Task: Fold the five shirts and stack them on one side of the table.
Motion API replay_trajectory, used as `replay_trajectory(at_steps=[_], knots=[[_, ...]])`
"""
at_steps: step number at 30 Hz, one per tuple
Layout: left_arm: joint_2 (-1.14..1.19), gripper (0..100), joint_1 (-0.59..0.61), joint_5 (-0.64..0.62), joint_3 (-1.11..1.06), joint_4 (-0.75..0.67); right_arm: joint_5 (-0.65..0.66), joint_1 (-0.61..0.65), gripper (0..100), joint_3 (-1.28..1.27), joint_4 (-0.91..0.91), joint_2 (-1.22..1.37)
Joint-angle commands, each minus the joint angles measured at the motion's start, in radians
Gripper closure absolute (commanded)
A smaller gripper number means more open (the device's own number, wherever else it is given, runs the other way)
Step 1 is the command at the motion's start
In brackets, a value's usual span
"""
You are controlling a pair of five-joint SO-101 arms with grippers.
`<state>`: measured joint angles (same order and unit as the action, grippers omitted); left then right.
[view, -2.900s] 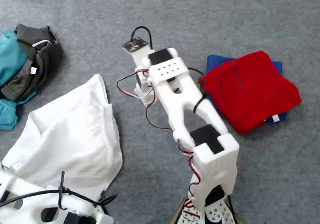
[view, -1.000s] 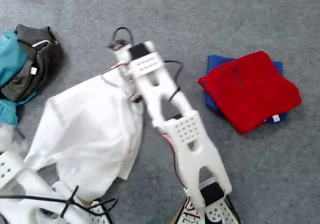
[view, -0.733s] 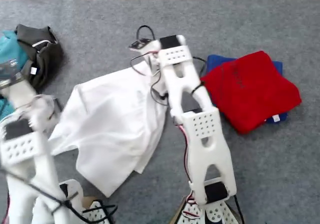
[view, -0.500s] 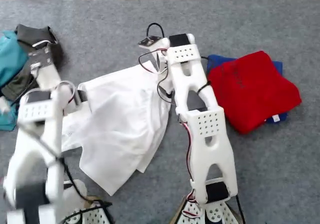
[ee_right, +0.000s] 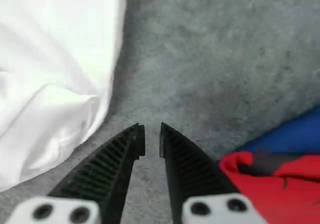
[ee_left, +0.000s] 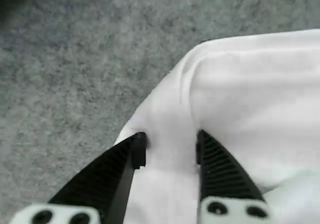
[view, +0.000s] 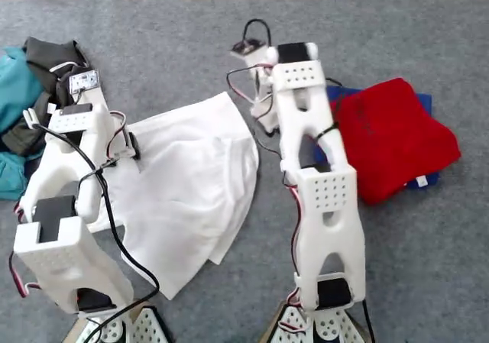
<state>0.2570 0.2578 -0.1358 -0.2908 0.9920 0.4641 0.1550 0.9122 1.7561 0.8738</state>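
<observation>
A crumpled white shirt (view: 187,186) lies spread on the grey table, left of centre. My left gripper (ee_left: 170,149) is down on its left edge (view: 131,148), open, with white fabric (ee_left: 250,94) between the fingers. My right gripper (ee_right: 152,134) hovers over bare table between the white shirt (ee_right: 50,59) and the folded stack, its jaws a narrow gap apart and holding nothing. The right arm (view: 306,91) stretches to the far middle of the table. A folded red shirt (view: 393,137) lies on a folded blue shirt (view: 328,95) at the right.
A loose heap with a teal shirt (view: 15,91) and a dark grey shirt (view: 53,76) sits at the far left edge. Both arm bases stand at the near edge. Bare grey table (view: 428,266) lies at the near right and along the back.
The right arm dragged the white shirt from the left toward the middle and no longer holds it. The left arm swung up from the near-left corner onto the shirt's left edge.
</observation>
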Motion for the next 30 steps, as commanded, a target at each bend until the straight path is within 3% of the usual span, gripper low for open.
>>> replay_trajectory(at_steps=[1,4,7,16,20,24,30], knots=[[-0.023,97,0.039,0.000,0.068,0.049,-0.009,-0.015,93.9,-0.004,0.008,-0.124],[-0.052,96,0.031,-0.005,0.124,0.112,-0.023,0.009,94.0,-0.005,0.008,-0.165],[-0.071,95,0.030,-0.005,0.183,0.166,-0.121,0.080,93.3,-0.005,0.008,-0.182],[-0.072,95,0.051,0.002,0.265,0.198,-0.356,0.376,71.5,-0.058,-0.018,-0.082],[-0.069,95,0.104,-0.043,0.262,0.144,-0.434,0.384,77.0,-0.054,-0.014,0.047],[-0.069,95,0.176,-0.127,0.206,0.061,-0.457,0.351,98.3,-0.058,0.000,0.091],[-0.069,95,0.243,-0.129,0.173,-0.006,-0.470,0.261,98.3,-0.157,0.012,-0.001]])
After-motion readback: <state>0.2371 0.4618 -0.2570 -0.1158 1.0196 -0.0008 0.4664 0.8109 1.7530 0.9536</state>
